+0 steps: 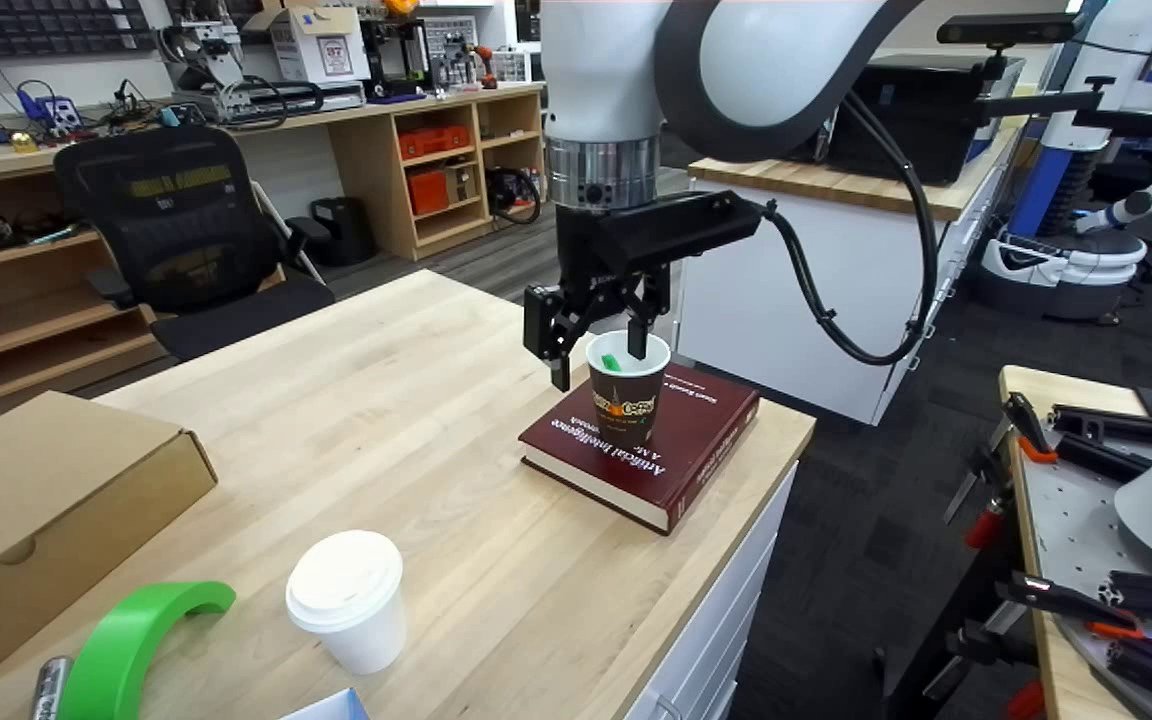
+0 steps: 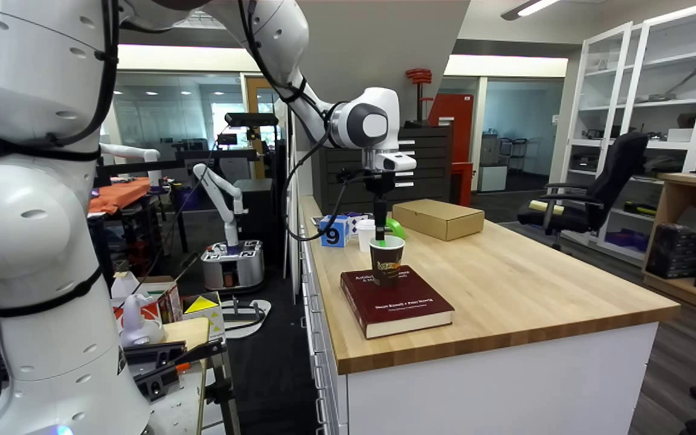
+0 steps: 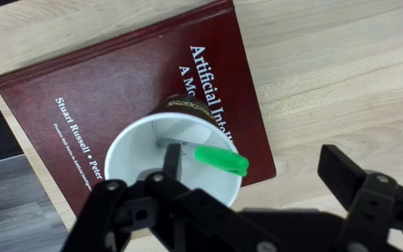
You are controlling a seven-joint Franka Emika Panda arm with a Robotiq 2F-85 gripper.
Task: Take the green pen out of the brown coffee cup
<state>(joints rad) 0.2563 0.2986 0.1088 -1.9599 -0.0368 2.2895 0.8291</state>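
Note:
The brown coffee cup (image 1: 626,408) stands upright on a dark red book; it also shows in an exterior view (image 2: 386,267) and the wrist view (image 3: 187,103). The green pen (image 3: 220,160) leans inside it, its green cap at the rim and its pale barrel reaching toward the bottom. The cap shows as a small green patch in both exterior views (image 1: 611,363) (image 2: 382,243). My gripper (image 1: 600,362) is open, pointing down. In the wrist view (image 3: 251,159) one finger is over or in the cup's mouth, the other outside beyond the cap. Neither finger visibly touches the pen.
The book (image 1: 696,430) lies near the table's edge. A white lidded cup (image 1: 351,600), a green curved object (image 1: 131,640) and a cardboard box (image 1: 56,500) stand farther along the table. A blue and white box (image 2: 336,232) is near the white cup.

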